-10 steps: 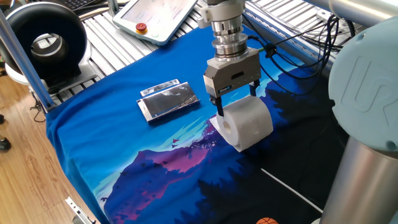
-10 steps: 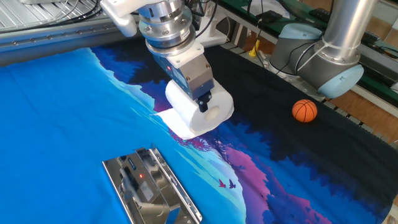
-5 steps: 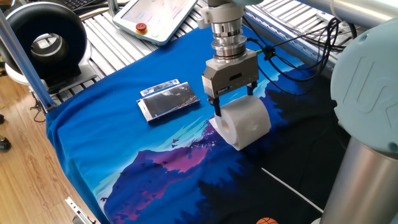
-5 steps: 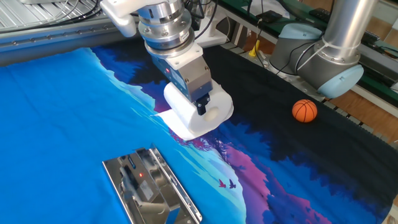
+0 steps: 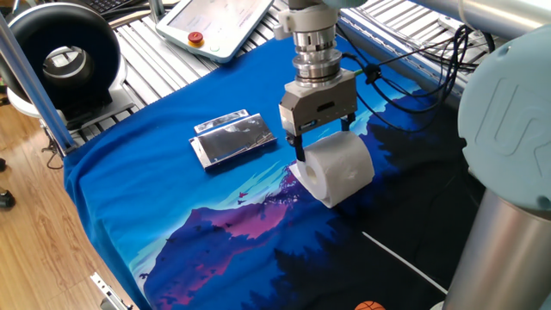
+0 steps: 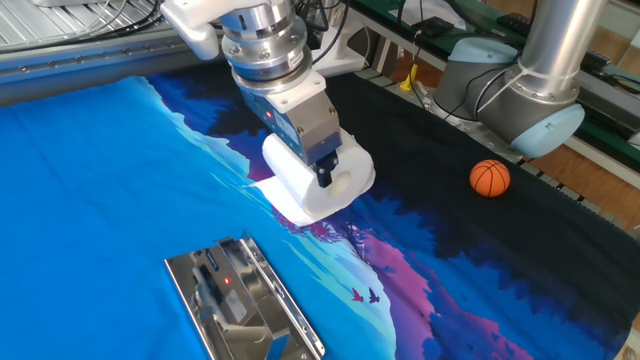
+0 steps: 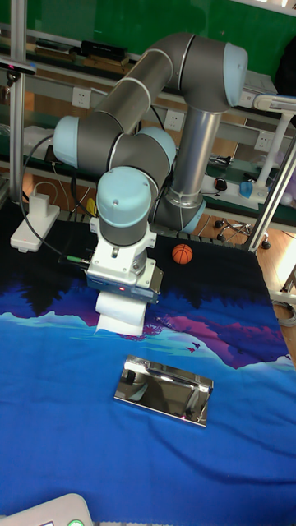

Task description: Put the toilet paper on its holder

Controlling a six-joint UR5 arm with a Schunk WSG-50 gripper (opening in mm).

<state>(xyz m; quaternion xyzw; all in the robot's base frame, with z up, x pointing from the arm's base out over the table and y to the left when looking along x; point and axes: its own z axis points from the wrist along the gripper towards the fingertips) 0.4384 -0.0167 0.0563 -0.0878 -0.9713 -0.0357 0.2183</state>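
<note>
Robot gripper [image 5: 323,148] clamped on a toilet paper roll [image 5: 342,171] on a blue mountain-print cloth [image 5: 172,207].
The roll lies on its side under the gripper, shifted very slightly since a second ago; the chrome holder [image 5: 232,138] lies flat nearby, apart, unmoved.

Place: a robotics lab or test cell.
Arm: a grey industrial arm [image 7: 156,107] with pale blue joint caps stands behind the fingers [image 5: 325,142].
Worktop: a roller-bar frame [image 5: 155,52] covered by a printed blue mountain cloth [image 6: 90,170] under the fingers.
Control gear: a white teach pendant [image 5: 219,21] with a red button lies beyond the fingers; black cables [image 5: 413,60] run nearby.
Background: a green wall [image 7: 99,20], wall sockets and aluminium posts [image 7: 16,107].
</note>
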